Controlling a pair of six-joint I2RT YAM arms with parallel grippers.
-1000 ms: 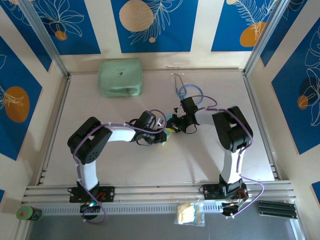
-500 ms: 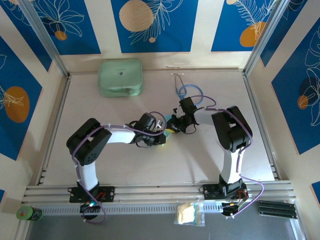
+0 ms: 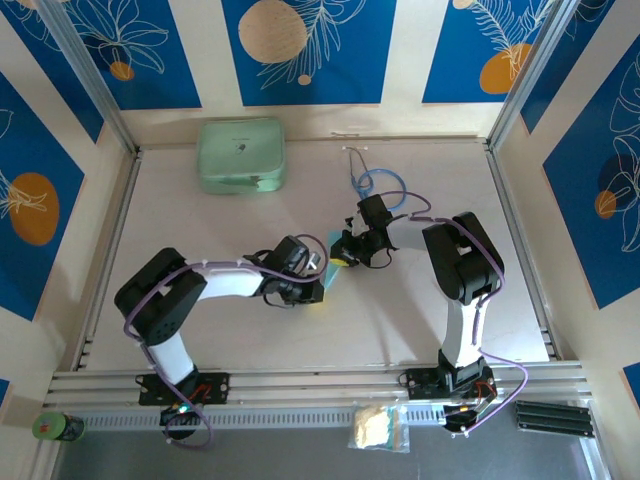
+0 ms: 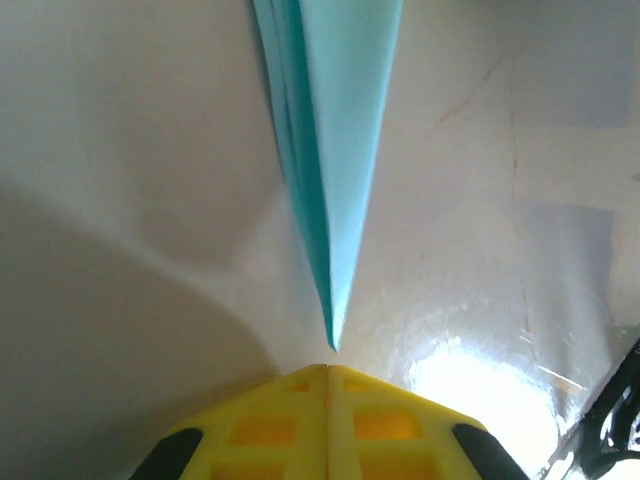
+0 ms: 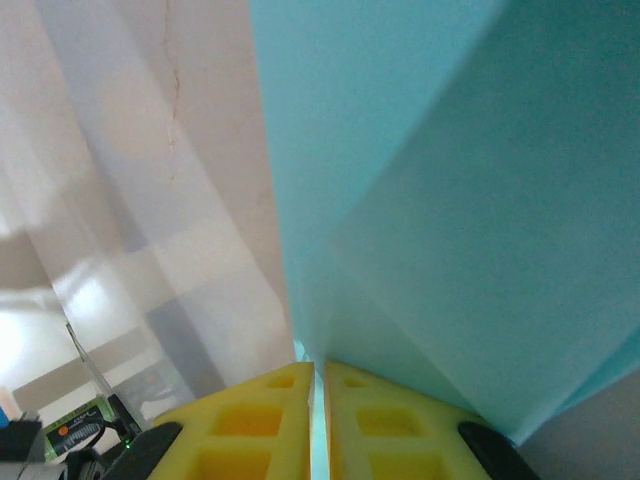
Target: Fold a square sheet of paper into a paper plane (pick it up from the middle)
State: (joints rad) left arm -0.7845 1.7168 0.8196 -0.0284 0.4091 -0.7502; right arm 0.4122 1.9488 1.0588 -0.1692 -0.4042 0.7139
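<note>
- Since a second ago the left arm (image 3: 160, 300) has dropped its elbow toward the left side of the tabletop (image 3: 420, 320) and lies stretched out flatter; the right arm (image 3: 462, 262) and the things at the back sit as before
- by the near rail, a small clear bag (image 3: 378, 428) with pale yellow contents lies between the two arm bases; a green can (image 3: 55, 427) stands at the near left corner
- at mid-tabletop the left end effector (image 4: 326, 372) has its yellow fingers pressed together with no gap between them
- the paper plane (image 4: 335, 150), a narrow light-blue dart of layered folds, is on edge over the tabletop; its sharp point ends just short of the left fingertips, and whether it touches them cannot be told
- the right end effector (image 5: 319, 370) pinches the wider part of the paper plane; light-blue paper runs down into the thin slit between its yellow fingers
- just behind the right wrist lies a blue-tubed stethoscope (image 3: 378, 183), coiled in a loop
- farthest back, a mint-green case (image 3: 240, 155) rests at the far left of the tabletop, close to the back wall and well apart from both end effectors
</note>
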